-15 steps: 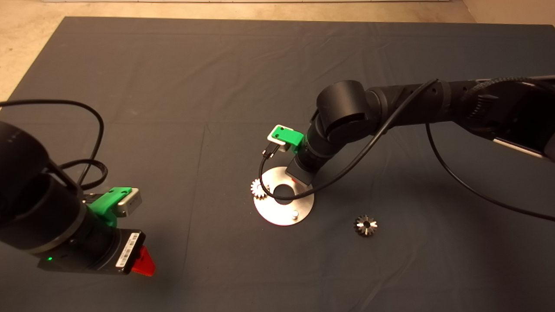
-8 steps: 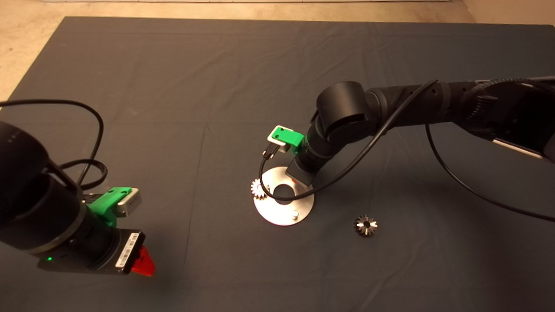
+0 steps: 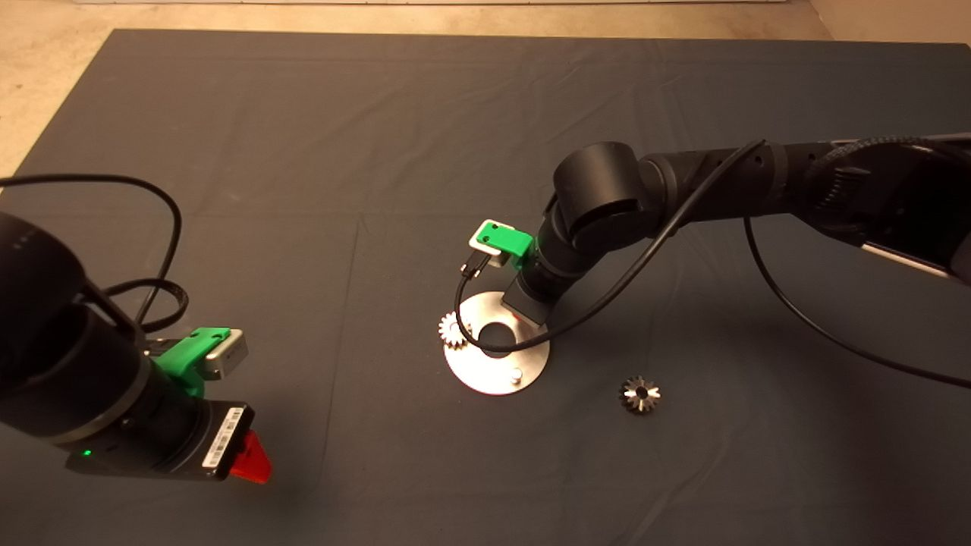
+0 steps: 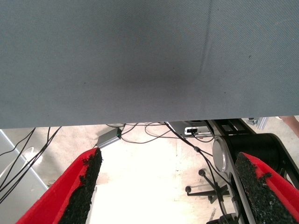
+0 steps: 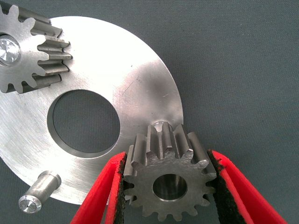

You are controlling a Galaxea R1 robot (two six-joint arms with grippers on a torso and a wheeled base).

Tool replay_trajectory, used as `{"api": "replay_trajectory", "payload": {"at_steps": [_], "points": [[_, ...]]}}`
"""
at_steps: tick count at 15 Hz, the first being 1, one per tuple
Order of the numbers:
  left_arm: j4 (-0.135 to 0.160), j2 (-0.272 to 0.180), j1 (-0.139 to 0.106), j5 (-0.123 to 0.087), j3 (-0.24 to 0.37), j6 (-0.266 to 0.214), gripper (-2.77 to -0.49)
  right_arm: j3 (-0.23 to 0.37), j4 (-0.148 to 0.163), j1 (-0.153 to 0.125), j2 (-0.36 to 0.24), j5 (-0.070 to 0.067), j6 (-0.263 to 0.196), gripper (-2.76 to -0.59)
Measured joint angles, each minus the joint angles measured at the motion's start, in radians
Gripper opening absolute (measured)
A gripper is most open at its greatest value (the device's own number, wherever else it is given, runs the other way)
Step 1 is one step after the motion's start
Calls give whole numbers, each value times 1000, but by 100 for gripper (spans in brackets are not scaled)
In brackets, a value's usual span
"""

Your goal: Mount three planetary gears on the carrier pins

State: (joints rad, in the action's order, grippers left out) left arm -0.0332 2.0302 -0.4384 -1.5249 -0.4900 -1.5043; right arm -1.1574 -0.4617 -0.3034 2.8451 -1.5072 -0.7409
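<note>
Right gripper [image 5: 168,186], clamped on my second gear [image 5: 167,179], has barely moved over its carrier pin [image 5: 160,127], so seating remains.

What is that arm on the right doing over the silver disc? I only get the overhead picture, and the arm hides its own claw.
Observer: The right gripper is shut on a small steel gear, pinched between its red fingers.
Visitor: Is that gear on a peg?
Observer: Not yet, it seems. The peg's foot shows just past the gear's teeth, at the edge of the disc, not through the gear's hole.
Visitor: And the arm at the lower left, is it holding anything?
Observer: No. The left gripper is open with nothing between its fingers, out over the near edge of the mat.
</note>
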Motion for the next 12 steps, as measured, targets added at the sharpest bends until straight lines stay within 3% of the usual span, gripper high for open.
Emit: {"api": "replay_trajectory", "payload": {"at_steps": [12], "points": [[0,0,0,0,0,0,-122,0,0,1,0,0,-1,-229]]}}
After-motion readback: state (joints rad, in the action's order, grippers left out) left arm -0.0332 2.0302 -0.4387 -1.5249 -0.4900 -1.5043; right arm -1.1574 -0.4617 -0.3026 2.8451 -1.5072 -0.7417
